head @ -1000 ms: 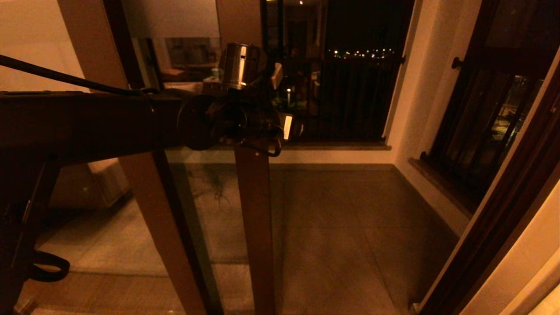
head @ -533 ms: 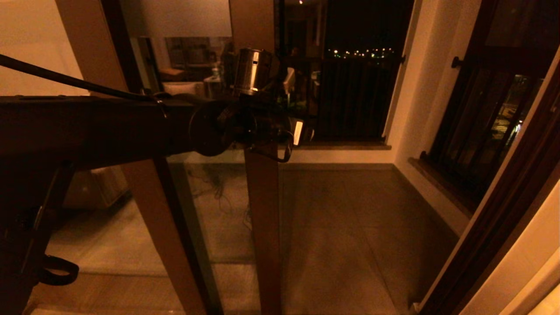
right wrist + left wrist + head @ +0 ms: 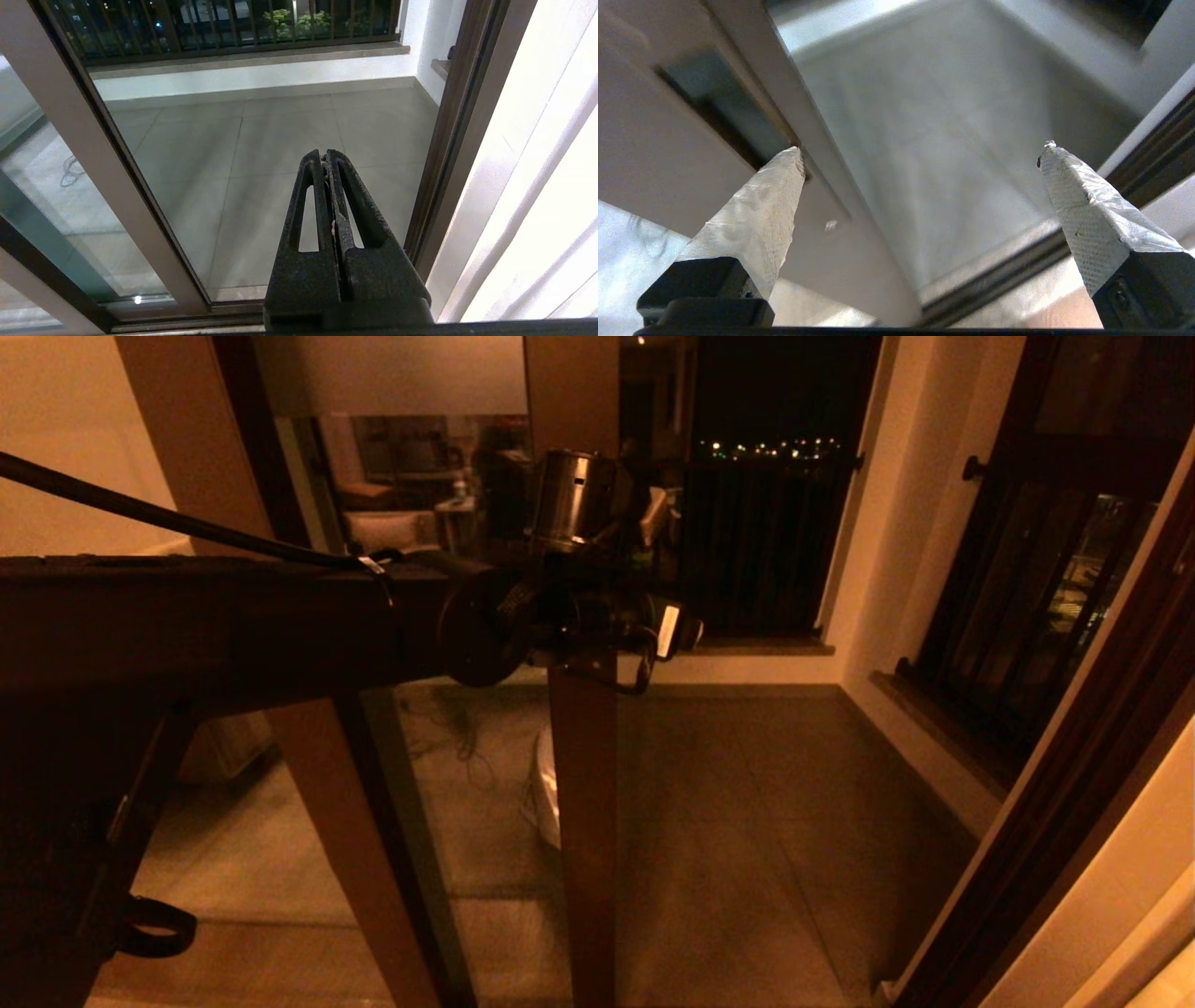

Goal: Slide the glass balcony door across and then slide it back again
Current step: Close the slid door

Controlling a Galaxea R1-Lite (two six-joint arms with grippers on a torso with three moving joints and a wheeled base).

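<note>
The glass balcony door [image 3: 583, 821] stands partly across the opening, its brown stile upright in the middle of the head view. My left gripper [image 3: 658, 588] reaches to that stile at about mid height. In the left wrist view the left gripper [image 3: 922, 156] is open wide. One fingertip [image 3: 791, 163] sits in the recessed handle slot [image 3: 714, 107] of the stile [image 3: 817, 261], beside a small screw. The other finger hangs free over the balcony floor. My right gripper [image 3: 325, 156] is shut and holds nothing, low in front of the doorway; the door's stile [image 3: 93, 163] shows beside it.
A fixed brown-framed pane [image 3: 345, 803] stands left of the door. The dark door jamb [image 3: 1074, 803] bounds the opening on the right. A barred window [image 3: 756, 541] lies beyond the tiled balcony floor [image 3: 747, 821]. The floor track [image 3: 1008, 275] runs below. A pale curtain [image 3: 537, 186] hangs at the right.
The door's stile and my left gripper have moved together to the right, and the open gap to the right jamb has narrowed.
</note>
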